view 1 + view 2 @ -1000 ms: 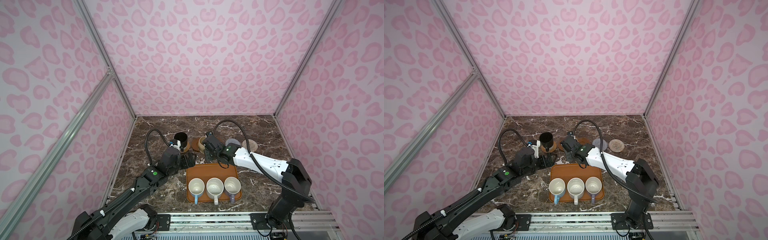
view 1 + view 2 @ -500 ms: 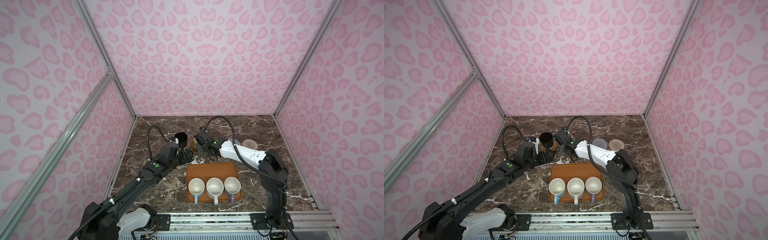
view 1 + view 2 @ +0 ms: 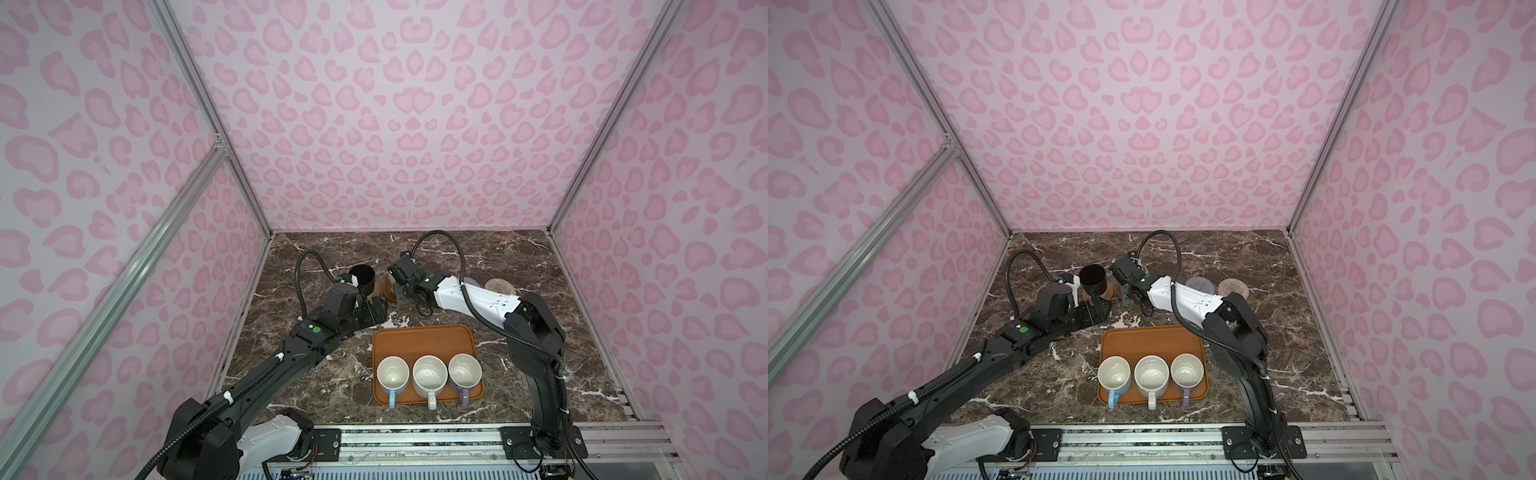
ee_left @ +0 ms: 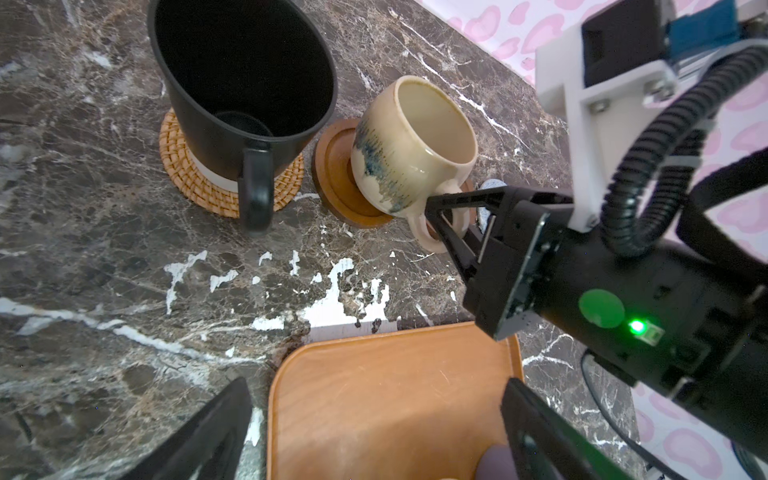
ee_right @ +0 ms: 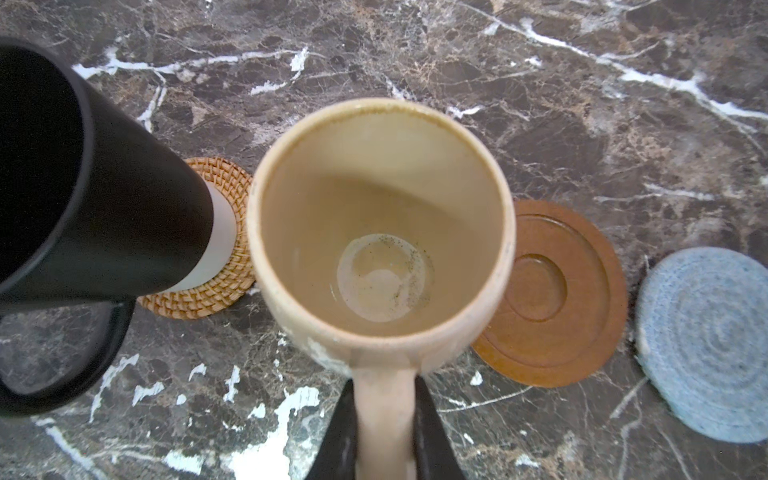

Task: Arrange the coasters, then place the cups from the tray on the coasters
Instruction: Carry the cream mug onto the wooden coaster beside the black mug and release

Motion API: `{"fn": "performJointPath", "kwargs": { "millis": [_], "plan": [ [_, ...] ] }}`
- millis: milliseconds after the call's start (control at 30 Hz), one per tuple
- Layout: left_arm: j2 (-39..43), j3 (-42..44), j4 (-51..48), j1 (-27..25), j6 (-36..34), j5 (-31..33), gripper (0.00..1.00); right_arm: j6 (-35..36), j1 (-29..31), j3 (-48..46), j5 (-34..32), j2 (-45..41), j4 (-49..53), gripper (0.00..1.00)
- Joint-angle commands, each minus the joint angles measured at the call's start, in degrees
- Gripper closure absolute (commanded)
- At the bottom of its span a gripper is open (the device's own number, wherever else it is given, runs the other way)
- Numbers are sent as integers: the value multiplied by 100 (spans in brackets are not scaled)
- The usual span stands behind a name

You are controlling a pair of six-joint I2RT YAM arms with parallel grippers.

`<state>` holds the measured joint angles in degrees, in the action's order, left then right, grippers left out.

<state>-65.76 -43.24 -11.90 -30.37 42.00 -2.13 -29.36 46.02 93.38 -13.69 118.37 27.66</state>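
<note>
Now we see our left gripper (image 3: 376,311) gaping empty at the far left corner of the flat orange-brown rectangular tray (image 3: 419,340). Just beyond, the black ceramic mug (image 4: 241,83) stands on the tan woven rattan coaster (image 4: 187,183). Rightward, behind the tray, our right gripper (image 5: 386,415) pinches the handle of the cream-yellow ceramic mug (image 4: 415,141), tilted over a dark brown wooden coaster (image 4: 336,174).

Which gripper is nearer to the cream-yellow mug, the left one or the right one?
Right. The right gripper is shut on the handle of the cream-yellow mug. The left gripper is open near the tray's far edge, apart from the mug.
</note>
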Motion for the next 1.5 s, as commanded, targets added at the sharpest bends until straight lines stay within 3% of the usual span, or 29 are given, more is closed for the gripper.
{"fn": "performJointPath", "kwargs": {
  "millis": [0, 533, 967, 1133, 1333, 1467],
  "plan": [
    [-16, 36, 174, 5, 32, 18, 5, -8, 10, 142, 29, 131, -334, 100],
    [28, 71, 133, 5, 44, -40, 5, -293, 205, -158, -121, 125, -179, 99],
    [87, 168, 157, 5, 88, -68, 5, -436, 206, -83, 98, 222, -6, 63],
    [102, 167, 135, 4, 97, -85, 5, -445, 206, -81, 207, 207, -19, 55],
    [233, 167, 18, 5, 111, -56, 4, -456, 240, -276, 175, -132, -78, 33],
    [361, 142, -143, 4, 120, -76, 4, -473, 250, -649, 227, -582, -292, 25]
  ]
}}
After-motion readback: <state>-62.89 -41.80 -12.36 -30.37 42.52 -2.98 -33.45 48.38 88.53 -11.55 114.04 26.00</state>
